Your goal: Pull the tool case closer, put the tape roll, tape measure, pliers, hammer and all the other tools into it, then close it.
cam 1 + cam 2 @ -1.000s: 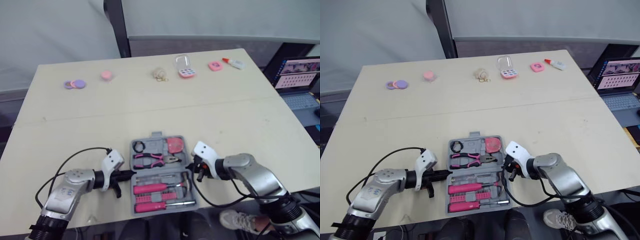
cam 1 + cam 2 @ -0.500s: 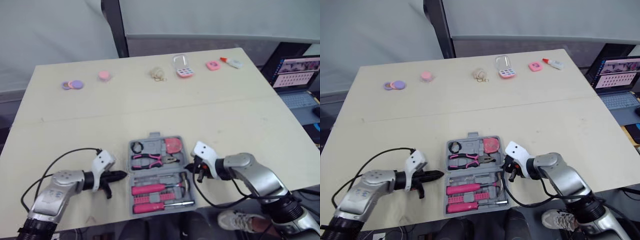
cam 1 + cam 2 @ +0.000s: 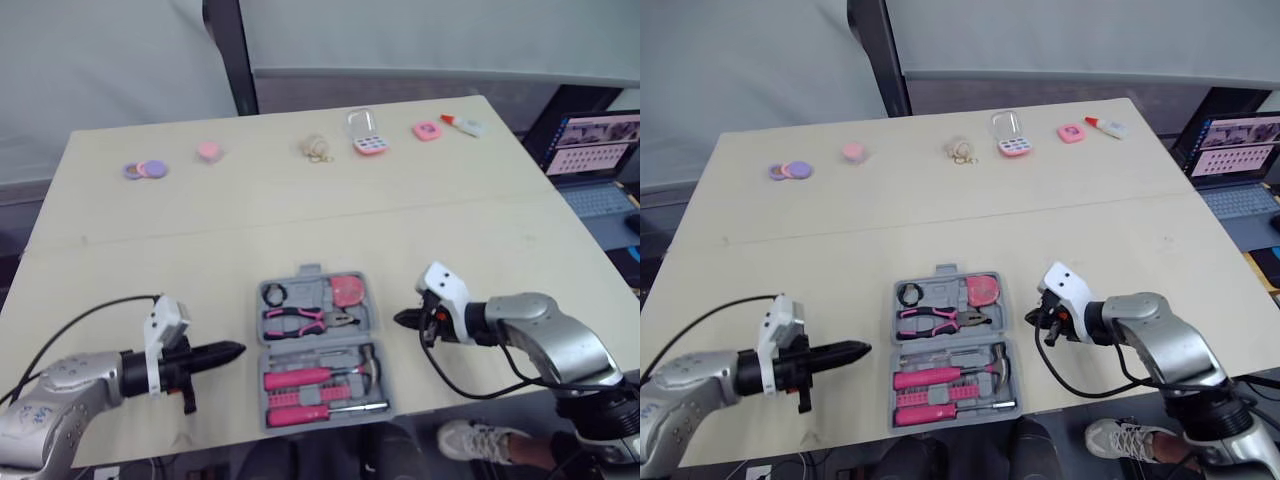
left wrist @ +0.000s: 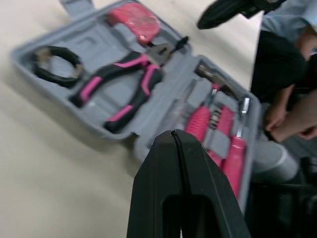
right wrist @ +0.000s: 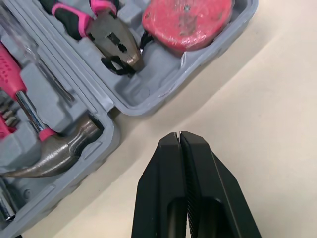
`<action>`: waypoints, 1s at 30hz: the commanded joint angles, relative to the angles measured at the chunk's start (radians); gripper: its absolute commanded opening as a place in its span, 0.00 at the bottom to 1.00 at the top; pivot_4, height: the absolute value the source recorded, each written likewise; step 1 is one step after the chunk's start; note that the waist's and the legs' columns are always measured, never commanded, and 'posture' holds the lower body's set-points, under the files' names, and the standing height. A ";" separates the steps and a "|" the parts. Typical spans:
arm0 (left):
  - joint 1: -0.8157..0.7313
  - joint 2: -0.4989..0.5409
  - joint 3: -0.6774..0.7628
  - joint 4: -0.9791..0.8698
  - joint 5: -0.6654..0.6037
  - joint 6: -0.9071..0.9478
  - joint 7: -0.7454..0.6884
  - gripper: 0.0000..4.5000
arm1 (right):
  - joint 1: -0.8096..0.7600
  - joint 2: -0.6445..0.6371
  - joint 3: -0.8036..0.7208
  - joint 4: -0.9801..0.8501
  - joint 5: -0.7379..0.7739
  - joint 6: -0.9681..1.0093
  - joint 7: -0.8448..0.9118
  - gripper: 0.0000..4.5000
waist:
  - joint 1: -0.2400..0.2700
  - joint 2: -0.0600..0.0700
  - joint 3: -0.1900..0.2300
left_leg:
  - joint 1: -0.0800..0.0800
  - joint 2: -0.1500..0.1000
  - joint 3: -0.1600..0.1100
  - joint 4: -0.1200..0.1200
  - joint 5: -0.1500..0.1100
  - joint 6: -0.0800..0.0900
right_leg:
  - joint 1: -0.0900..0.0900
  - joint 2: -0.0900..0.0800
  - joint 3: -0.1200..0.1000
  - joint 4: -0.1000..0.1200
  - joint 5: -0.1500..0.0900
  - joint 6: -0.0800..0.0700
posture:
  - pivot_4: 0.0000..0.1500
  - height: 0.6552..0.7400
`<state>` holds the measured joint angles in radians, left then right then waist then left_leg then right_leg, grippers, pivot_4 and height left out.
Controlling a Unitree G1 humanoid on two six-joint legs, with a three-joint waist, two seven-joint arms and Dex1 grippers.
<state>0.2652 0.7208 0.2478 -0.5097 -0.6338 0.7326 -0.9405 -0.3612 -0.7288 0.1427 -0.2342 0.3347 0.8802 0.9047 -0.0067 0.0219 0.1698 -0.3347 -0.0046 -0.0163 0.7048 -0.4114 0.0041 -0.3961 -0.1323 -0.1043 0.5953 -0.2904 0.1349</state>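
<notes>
Tool case (image 3: 318, 342) at the table's (image 3: 300, 220) front edge holds pliers (image 3: 300, 321), hammer (image 3: 372, 362), tape measure (image 3: 348, 290) (all packed, I judge); left gripper (image 3: 228, 351) and right gripper (image 3: 405, 319) are pressed together, empty; closing remains.

Head stereo pair: mounted high, facing forward and down over the pale beige tabletop (image 3: 300, 230); both eyes cover nearly the same scene.
Left wrist camera: low and close, looking along the left gripper (image 4: 174, 132) at the open grey plastic tool case (image 4: 104, 44) from the robot's left.
Right wrist camera: very close, looking along the right gripper (image 5: 179, 134) down at the case's right edge.
Shared by all views: the case.
</notes>
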 commanded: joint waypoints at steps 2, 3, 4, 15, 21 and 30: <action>0.092 -0.022 -0.071 -0.055 0.027 -0.067 0.000 0.00 | -0.079 0.044 -0.054 0.063 0.072 0.036 0.012 0.03 | 0.002 0.001 0.000 | 0.000 0.000 0.000 0.000 0.000 0.000 | 0.000 0.000 0.000 0.000 0.000 0.000 | 1.00 1.00; 0.112 -0.027 -0.103 -0.042 0.066 -0.110 0.002 0.00 | -0.100 0.055 -0.064 0.087 0.087 0.049 0.013 0.03 | 0.002 0.001 0.000 | 0.000 0.000 0.000 0.000 0.000 0.000 | 0.000 0.000 0.000 0.000 0.000 0.000 | 1.00 1.00; 0.125 -0.031 -0.130 -0.028 0.103 -0.149 0.004 0.00 | -0.118 0.067 -0.075 0.109 0.101 0.063 0.013 0.08 | 0.006 0.001 0.001 | 0.000 0.000 0.000 0.000 0.000 0.000 | 0.000 0.000 0.000 0.000 0.000 0.000 | 1.00 1.00; 0.063 -0.131 -0.282 0.142 0.264 -0.364 0.061 0.00 | -0.205 0.123 -0.154 0.217 0.245 0.231 0.007 0.99 | 0.005 0.002 0.001 | 0.000 -0.002 0.000 0.000 0.000 0.000 | 0.000 0.000 0.000 0.000 0.000 0.000 | 1.00 1.00; 0.021 -0.153 -0.301 0.189 0.265 -0.387 0.062 0.00 | -0.235 0.143 -0.185 0.278 0.286 0.298 -0.020 0.99 | 0.006 0.002 0.001 | 0.000 -0.002 0.000 0.000 0.000 0.000 | 0.000 0.000 0.000 0.001 0.000 0.000 | 1.00 1.00; 0.002 -0.139 -0.342 0.285 0.308 -0.434 0.034 0.00 | -0.298 0.193 -0.263 0.413 0.336 0.382 -0.048 0.99 | 0.003 0.003 0.000 | 0.000 -0.002 0.000 0.000 0.000 0.000 | 0.000 0.000 0.000 0.001 0.000 0.000 | 1.00 1.00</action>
<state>0.2527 0.5703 -0.0822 -0.2590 -0.3500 0.2966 -0.9066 -0.6398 -0.5373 -0.0896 0.1727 0.6383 1.2483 0.8583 -0.0038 0.0244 0.1701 -0.3347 -0.0067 -0.0160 0.7045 -0.4112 0.0044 -0.3962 -0.1321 -0.1047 0.5966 -0.2904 0.1346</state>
